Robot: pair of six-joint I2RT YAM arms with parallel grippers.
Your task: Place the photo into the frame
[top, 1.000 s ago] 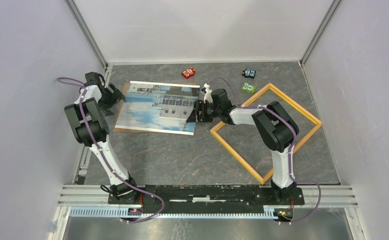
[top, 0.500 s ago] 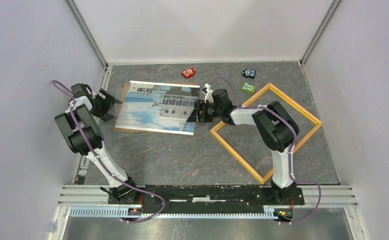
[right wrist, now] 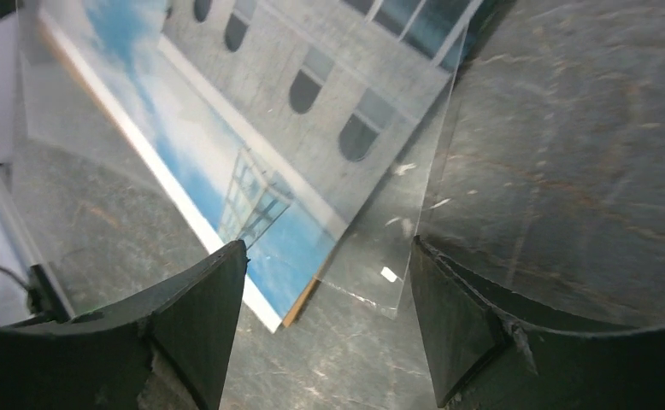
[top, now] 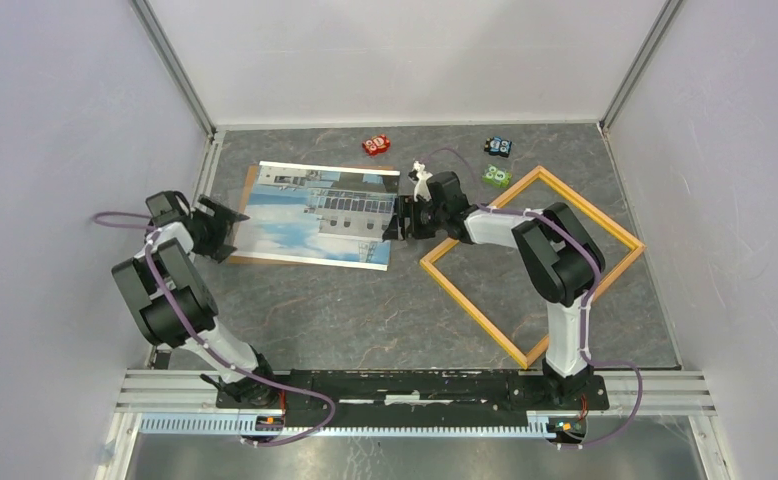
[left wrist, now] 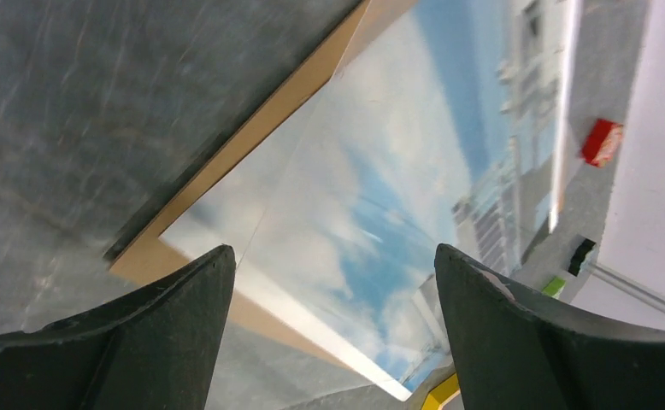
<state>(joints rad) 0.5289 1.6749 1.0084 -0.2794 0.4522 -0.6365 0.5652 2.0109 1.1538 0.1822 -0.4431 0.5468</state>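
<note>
The photo [top: 315,213], a white building under blue sky, lies face up on a brown backing board [top: 248,186] left of centre. A clear sheet [right wrist: 397,248] lies over it and sticks out past its corner. The yellow-orange frame [top: 474,315] lies empty on the right, turned like a diamond. My left gripper [top: 231,229] is open, low at the photo's left edge; the photo [left wrist: 380,196] and the backing board [left wrist: 261,137] show just ahead of its fingertips [left wrist: 214,273]. My right gripper [top: 396,222] is open at the photo's right edge, above the photo's [right wrist: 252,111] corner, with the clear sheet's corner between its fingers.
Three small toy blocks sit at the back: red [top: 376,146], blue-black [top: 500,148] and green [top: 496,177], the green one close to the frame's top corner. Grey walls and metal posts close in the table on three sides.
My left arm has drawn back and swung nearer, taking its gripper from the photo's upper left edge down toward the lower left corner. The right gripper has shifted slightly; the photo has not moved.
</note>
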